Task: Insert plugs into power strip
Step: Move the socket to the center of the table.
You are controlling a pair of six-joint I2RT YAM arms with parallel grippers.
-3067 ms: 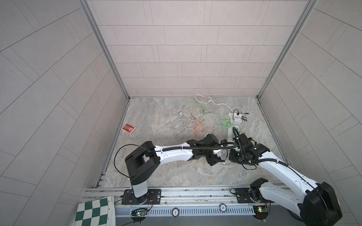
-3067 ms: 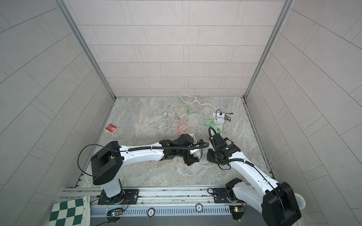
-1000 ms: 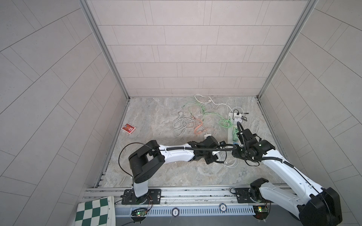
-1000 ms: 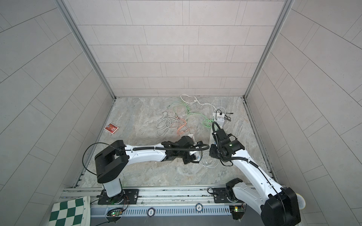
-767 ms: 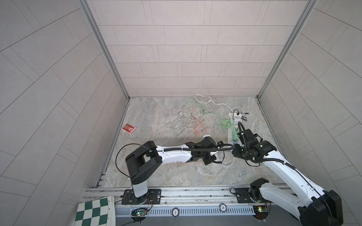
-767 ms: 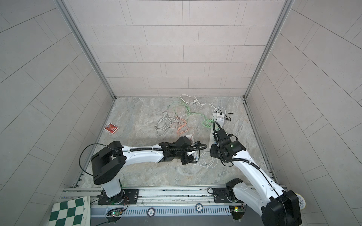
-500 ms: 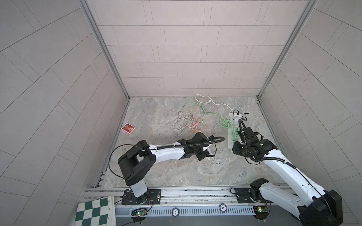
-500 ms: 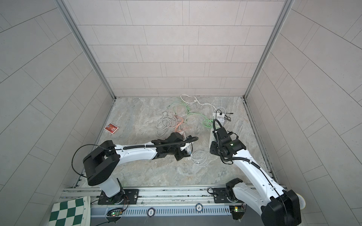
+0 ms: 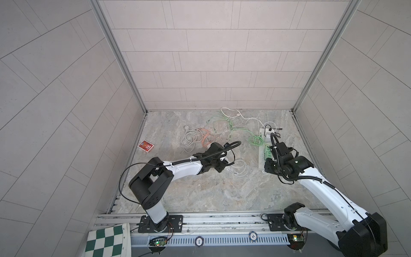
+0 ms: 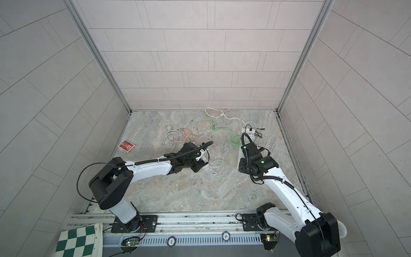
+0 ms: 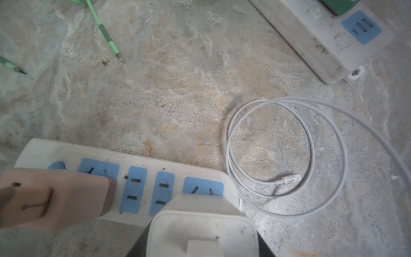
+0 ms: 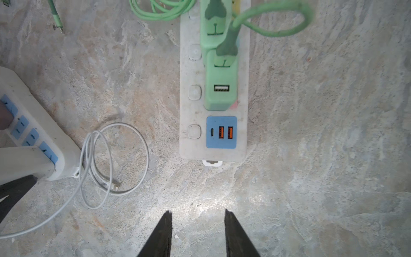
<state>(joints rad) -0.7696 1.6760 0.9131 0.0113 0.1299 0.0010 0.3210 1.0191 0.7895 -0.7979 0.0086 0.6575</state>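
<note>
My left gripper (image 11: 201, 244) is shut on a white plug (image 11: 200, 222), held right over the end of a short white power strip (image 11: 66, 151) with blue sockets. The plug's prongs are hidden. A dusty pink plug (image 11: 55, 198) stands in the same strip. My right gripper (image 12: 198, 213) is open and empty over bare floor, just short of a long power strip (image 12: 242, 89) with two mint green plugs (image 12: 220, 89) in it. Both top views show the left gripper (image 9: 223, 163) (image 10: 201, 164) left of the right gripper (image 9: 268, 168) (image 10: 242, 166).
A loose white cable coil (image 12: 146, 155) (image 9: 239, 168) lies between the two strips. Grey, pink and green cables (image 9: 193, 140) are heaped further back. A red card pack (image 9: 145, 146) lies by the left wall. The right wall is some way to the right of the long strip.
My left arm has moved left and a little further back with the white plug. My right gripper has opened and shifted slightly toward the long strip.
</note>
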